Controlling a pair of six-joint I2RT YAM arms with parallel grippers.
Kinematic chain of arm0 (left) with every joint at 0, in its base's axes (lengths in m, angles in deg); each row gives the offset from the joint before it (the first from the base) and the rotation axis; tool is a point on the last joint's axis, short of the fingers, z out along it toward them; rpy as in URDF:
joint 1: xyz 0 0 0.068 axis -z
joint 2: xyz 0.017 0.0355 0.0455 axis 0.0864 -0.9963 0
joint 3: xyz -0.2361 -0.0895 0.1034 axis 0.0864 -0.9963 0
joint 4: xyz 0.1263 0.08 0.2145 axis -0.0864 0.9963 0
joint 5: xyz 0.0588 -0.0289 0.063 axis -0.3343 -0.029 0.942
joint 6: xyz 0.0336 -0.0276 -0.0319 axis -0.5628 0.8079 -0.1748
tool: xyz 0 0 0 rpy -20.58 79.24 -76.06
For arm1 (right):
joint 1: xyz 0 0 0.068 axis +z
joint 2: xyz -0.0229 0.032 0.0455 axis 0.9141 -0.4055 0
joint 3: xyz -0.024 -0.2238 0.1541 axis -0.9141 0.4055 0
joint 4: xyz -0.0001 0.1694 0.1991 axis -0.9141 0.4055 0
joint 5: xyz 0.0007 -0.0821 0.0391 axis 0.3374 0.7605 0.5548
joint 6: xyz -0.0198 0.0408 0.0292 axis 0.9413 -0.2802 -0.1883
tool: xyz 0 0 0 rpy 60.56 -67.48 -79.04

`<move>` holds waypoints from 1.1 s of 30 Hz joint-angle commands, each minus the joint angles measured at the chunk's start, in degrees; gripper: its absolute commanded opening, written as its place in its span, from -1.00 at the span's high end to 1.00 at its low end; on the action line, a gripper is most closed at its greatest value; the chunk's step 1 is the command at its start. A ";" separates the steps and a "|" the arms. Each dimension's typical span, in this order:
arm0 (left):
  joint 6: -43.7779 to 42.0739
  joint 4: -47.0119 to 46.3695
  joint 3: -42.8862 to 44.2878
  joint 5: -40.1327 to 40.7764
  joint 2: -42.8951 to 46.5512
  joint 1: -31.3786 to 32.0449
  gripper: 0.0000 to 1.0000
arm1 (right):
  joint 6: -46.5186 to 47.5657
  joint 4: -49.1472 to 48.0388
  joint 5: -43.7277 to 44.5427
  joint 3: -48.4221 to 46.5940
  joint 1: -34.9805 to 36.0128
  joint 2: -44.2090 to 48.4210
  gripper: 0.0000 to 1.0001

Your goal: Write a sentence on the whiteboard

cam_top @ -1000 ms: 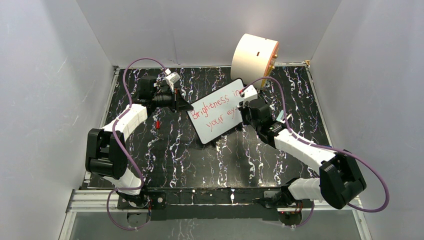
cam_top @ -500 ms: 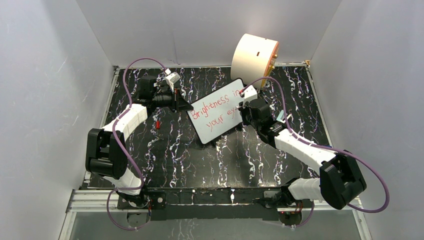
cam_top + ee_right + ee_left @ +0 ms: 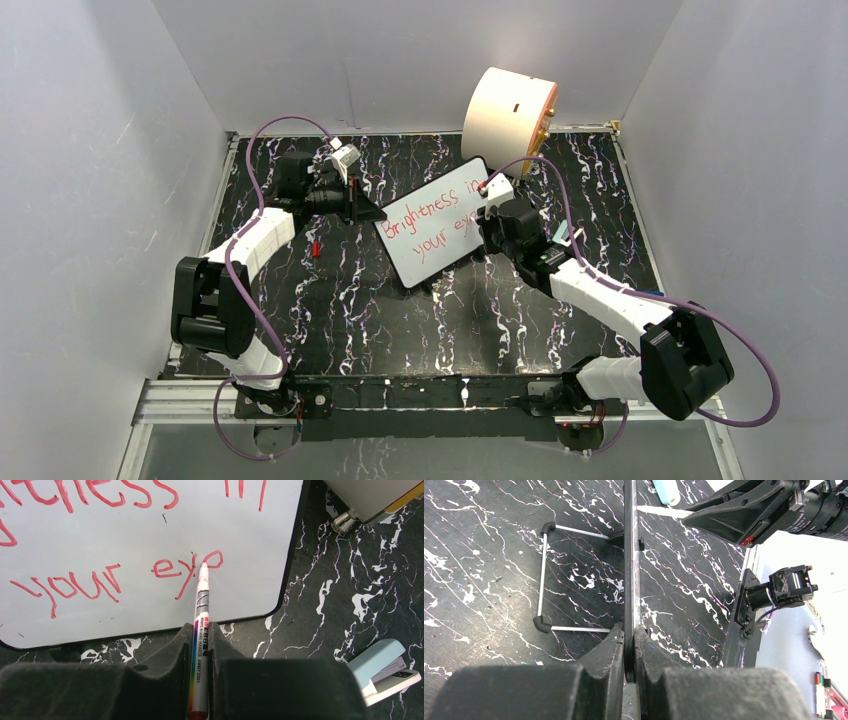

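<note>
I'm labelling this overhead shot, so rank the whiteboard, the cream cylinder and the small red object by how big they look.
Largest: whiteboard, then cream cylinder; the right arm hides a corner of the board, but it still looks bigger.
Smallest: small red object, by far.

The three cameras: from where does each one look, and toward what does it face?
Top external: above and behind the arm bases, looking down at the table; both arms show, flanking the whiteboard.
Left wrist: on the left arm, looking along the whiteboard's edge; the left end effector is shut on it.
Right wrist: on the right arm, facing the sentence; the right end effector is shut on the marker.
Shared: all three show the whiteboard.
</note>
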 commanded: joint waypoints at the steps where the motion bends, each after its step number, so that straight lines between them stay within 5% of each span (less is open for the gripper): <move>1: -3.35 5.92 -1.32 4.44 -2.96 1.98 1.00 | -0.55 0.27 -1.93 0.72 0.09 0.83 1.00; 33: -3.35 6.28 -1.22 4.71 -2.86 1.94 1.00 | -1.38 -3.77 5.86 2.42 -0.48 3.44 1.00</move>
